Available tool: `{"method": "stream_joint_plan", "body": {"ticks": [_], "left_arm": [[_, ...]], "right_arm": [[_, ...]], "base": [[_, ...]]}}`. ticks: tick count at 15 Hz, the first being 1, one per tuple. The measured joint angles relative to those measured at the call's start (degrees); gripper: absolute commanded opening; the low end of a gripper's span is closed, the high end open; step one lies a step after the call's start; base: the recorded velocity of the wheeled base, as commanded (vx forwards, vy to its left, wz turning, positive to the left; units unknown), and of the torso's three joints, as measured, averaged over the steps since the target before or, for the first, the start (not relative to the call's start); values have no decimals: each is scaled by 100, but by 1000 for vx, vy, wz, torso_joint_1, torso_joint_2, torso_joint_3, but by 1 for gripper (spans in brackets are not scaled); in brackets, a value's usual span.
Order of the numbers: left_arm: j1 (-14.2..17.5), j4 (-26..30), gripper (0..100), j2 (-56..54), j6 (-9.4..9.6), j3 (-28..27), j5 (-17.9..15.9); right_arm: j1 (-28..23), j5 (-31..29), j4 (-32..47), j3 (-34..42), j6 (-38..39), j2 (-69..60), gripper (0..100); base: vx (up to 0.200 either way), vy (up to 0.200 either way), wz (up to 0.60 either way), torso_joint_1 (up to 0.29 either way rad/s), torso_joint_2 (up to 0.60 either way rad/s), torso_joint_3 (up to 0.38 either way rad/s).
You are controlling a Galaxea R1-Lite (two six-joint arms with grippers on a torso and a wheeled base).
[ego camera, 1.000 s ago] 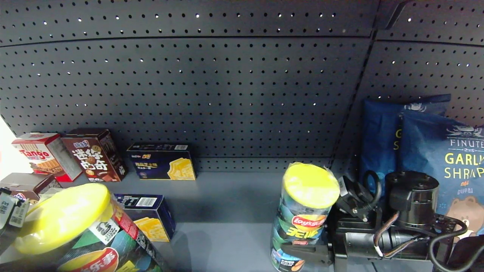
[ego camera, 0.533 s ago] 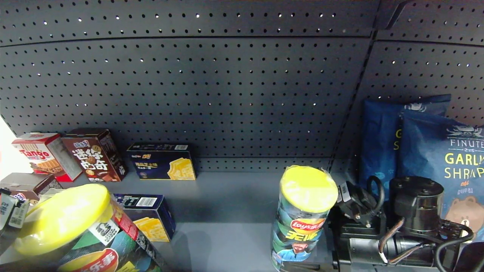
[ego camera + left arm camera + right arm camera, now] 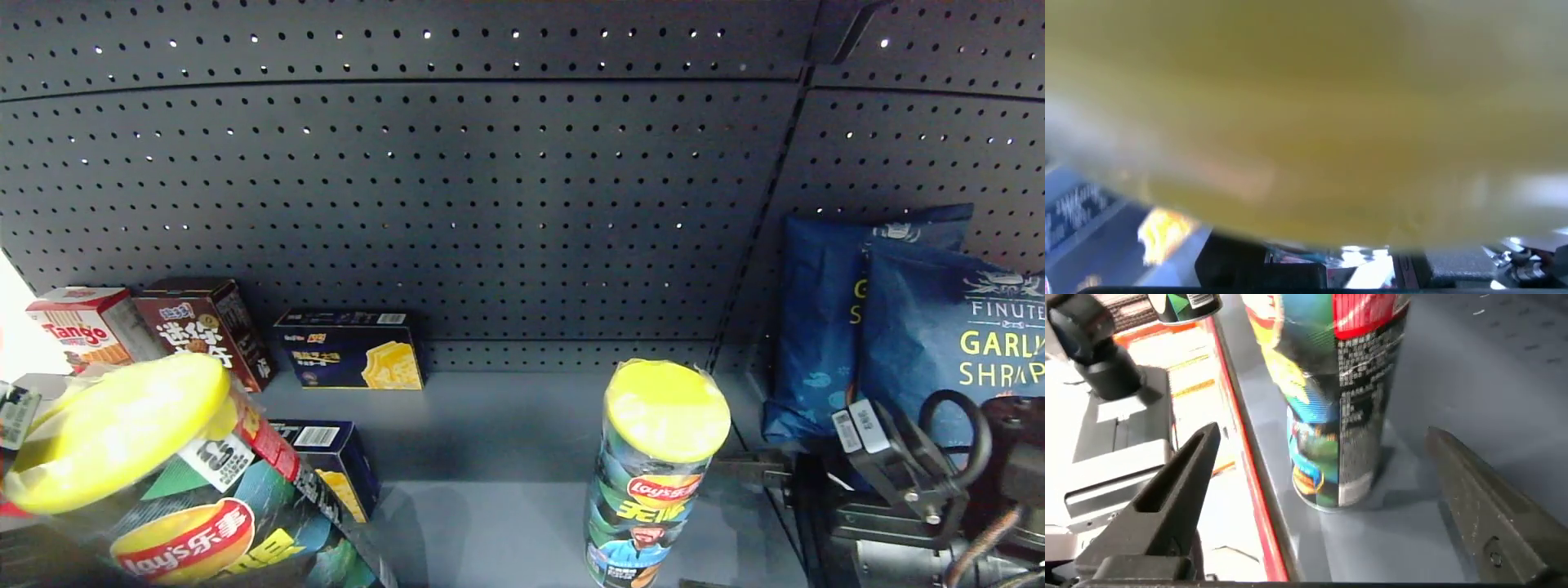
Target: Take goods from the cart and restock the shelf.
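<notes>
Nearest to you, at 7 o'clock in the head view, a tall cylindrical chip can with a yellow plastic lid (image 3: 155, 482) sits tilted, its lid leaning toward 10 o'clock; the left wrist camera has that yellow lid pressed close against it, and the left gripper is clamped on the can. At 4 o'clock the right gripper (image 3: 1323, 437) stands with its jaws spread wide and nothing between them. Just beyond its fingertips a second yellow-lidded chip can (image 3: 665, 474) stands upright on the grey metal shelf deck (image 3: 506, 441), near the front edge and apart from both fingers. Behind the tilted can, at 8 o'clock, lies a dark blue cardboard box printed with yellow wafers (image 3: 331, 461). Farther back, at 9 to 10 o'clock along the rear of the deck, stand a matching dark blue wafer box (image 3: 351, 347), a brown biscuit box (image 3: 204, 331) and a red-and-white wafer box (image 3: 77, 327), the last two touching. At 3 o'clock two dark blue snack bags (image 3: 939, 318) lean upright, one overlapping the other. The dark perforated back panel (image 3: 490, 204) rises behind everything.
</notes>
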Motion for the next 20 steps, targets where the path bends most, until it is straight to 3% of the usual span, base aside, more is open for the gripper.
{"method": "stream_joint_plan", "body": {"ticks": [3,6,8,10,14,18,20], "left_arm": [[-212,-24,0,402,46,-499,18],[-257,-17,0,896,130,-968,22],[-265,18,0,1224,141,-1133,22],[-271,-24,0,1514,148,-1202,35],[-276,-74,0,2161,255,-1712,475],[-256,-226,0,3082,890,-2443,490],[-260,-208,0,3571,1035,-2911,473]], "right_arm": [[140,-512,1068,69,12,-870,100],[739,-1579,2550,-424,12,-1744,100],[1113,-2107,2697,-568,28,-2160,100],[1213,-2157,2710,-542,69,-2472,100],[1229,-2157,2710,-258,215,-2907,100],[1232,-2146,2693,-123,272,-3065,100],[1230,-2132,2669,-49,324,-3145,100]], "base": [[0,0,0,0,0,0],[0,0,0,0,0,0],[0,0,0,0,0,0],[0,0,0,0,0,0],[0,0,0,0,0,0],[0,0,0,0,0,0],[0,0,0,0,0,0]]}}
